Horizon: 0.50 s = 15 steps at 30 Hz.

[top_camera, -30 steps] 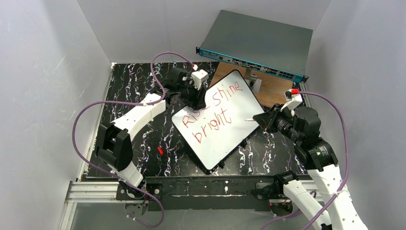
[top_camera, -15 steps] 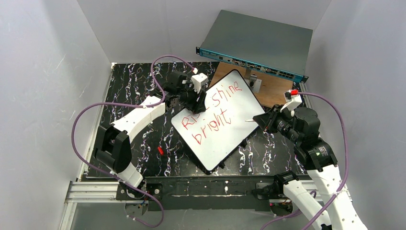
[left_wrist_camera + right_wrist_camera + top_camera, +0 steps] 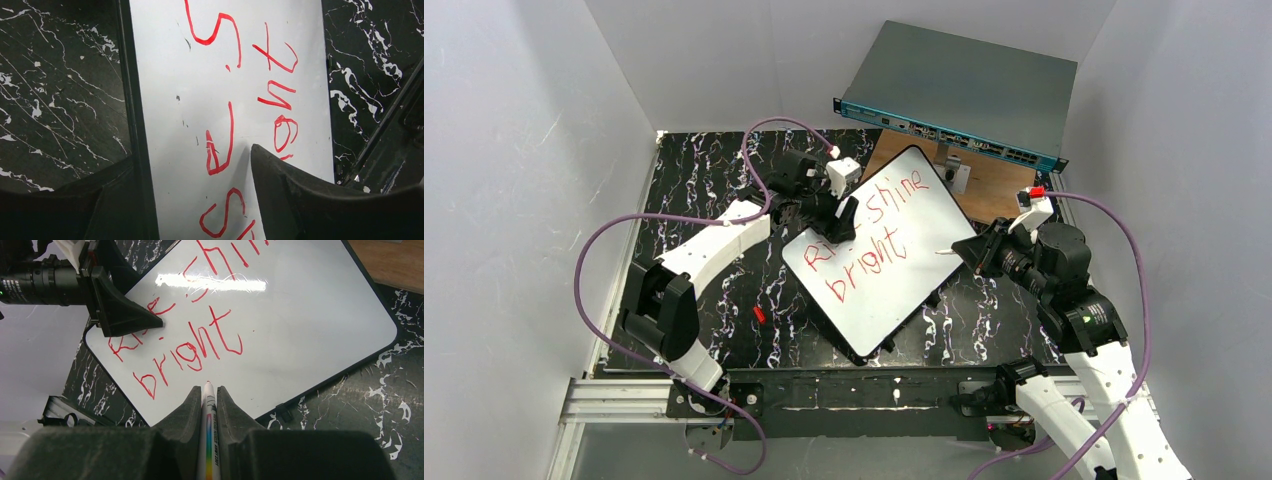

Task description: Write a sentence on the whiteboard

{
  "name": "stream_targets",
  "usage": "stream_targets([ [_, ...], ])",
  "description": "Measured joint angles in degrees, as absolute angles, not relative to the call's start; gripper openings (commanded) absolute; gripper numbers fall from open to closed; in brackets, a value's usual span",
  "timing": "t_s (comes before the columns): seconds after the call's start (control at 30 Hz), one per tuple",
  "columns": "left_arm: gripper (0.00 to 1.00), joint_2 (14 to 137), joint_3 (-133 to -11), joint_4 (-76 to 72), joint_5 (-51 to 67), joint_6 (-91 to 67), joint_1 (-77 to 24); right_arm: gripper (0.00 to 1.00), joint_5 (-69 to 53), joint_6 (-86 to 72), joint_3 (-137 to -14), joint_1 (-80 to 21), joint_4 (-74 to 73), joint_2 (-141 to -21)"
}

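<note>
The whiteboard (image 3: pixel 914 262) lies tilted on the black marbled table. The sentence (image 3: pixel 864 240) reads "Rise shine bright" in red, on two lines. It also shows in the left wrist view (image 3: pixel 220 145) and the right wrist view (image 3: pixel 190 345). My left gripper (image 3: pixel 844 215) is open over the board's upper left edge. In the left wrist view (image 3: pixel 192 160) one finger is outside the dark frame and the other is over the white surface by "Rise". My right gripper (image 3: pixel 972 250) is shut on a white marker (image 3: pixel 209 430) with a rainbow stripe. Its red tip sits well above the board, right of "bright".
A grey metal box with a teal front (image 3: pixel 964 85) stands at the back. A wooden panel (image 3: pixel 999 190) with a small metal bracket (image 3: pixel 954 172) lies before it. A small red cap (image 3: pixel 758 314) lies on the table left of the board. White walls enclose the table.
My left gripper has shifted slightly toward the front of the table, further over the board's edge and the word "Rise". The right gripper and the marker have stayed in place.
</note>
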<state>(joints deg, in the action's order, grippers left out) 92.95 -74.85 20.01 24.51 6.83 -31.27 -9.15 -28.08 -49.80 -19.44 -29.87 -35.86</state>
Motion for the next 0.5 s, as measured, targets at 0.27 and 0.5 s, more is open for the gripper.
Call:
stream_targets([
  [0.27, 0.98, 92.9, -74.8, 21.1, 25.1, 7.1, -31.7, 0.01, -9.1, -28.1, -49.8, -19.4, -29.9, -35.9],
  [0.5, 0.98, 92.5, -77.1, 23.0, 23.8, 6.6, -31.6, 0.01, -9.1, -28.1, -49.8, -19.4, -29.8, -35.9],
])
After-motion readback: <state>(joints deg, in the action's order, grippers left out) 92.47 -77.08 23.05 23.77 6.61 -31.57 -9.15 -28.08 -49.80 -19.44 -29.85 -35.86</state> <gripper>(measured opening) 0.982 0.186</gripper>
